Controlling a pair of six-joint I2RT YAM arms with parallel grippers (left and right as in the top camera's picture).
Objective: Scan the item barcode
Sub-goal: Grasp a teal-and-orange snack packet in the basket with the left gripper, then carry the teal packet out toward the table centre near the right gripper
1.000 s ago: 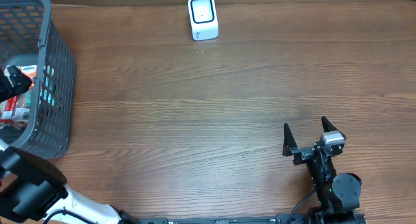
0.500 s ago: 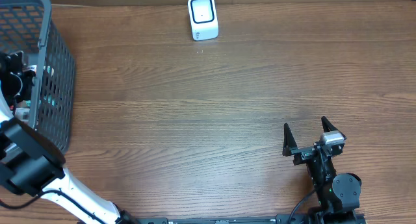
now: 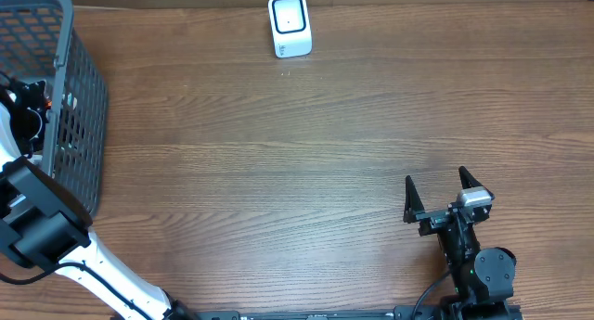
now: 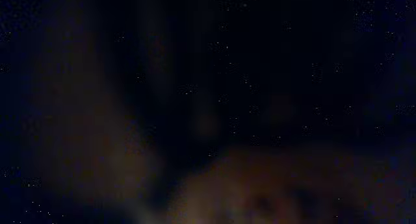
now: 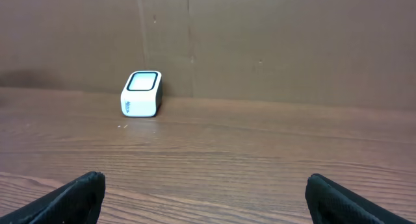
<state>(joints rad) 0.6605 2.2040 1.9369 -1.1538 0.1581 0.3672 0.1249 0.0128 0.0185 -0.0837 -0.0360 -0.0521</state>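
1. At the far left of the brown wood-grain table (image 3: 278, 162), a grey plastic lattice basket (image 3: 85, 97) is standing against the edge, and I am reaching my left arm down into it.
2. Inside that basket, my left gripper (image 3: 28, 111) is hanging low among the contents. Its fingers are closing, but I cannot tell whether they are grasping anything, because the overhead view is hiding them behind the black wrist. The left wrist camera is giving only a dark blur.
3. Just beside that gripper, small scraps of orange-and-white packaging (image 3: 67, 102) are showing through the lattice. The item with the barcode is lying somewhere in this basket, too hidden for me to pick out.
4. Further right, near the back edge, a small white box-shaped scanner with a dark-framed window (image 3: 290, 25) is standing upright on the bare wood, well apart from the basket and from both my arms.
5. At the near right of the table, my right gripper (image 3: 435, 178) is resting with its two black fingers spread wide and released, with nothing between them. They are pointing toward the back, and in the right wrist view the scanner is sitting ahead and to the left.
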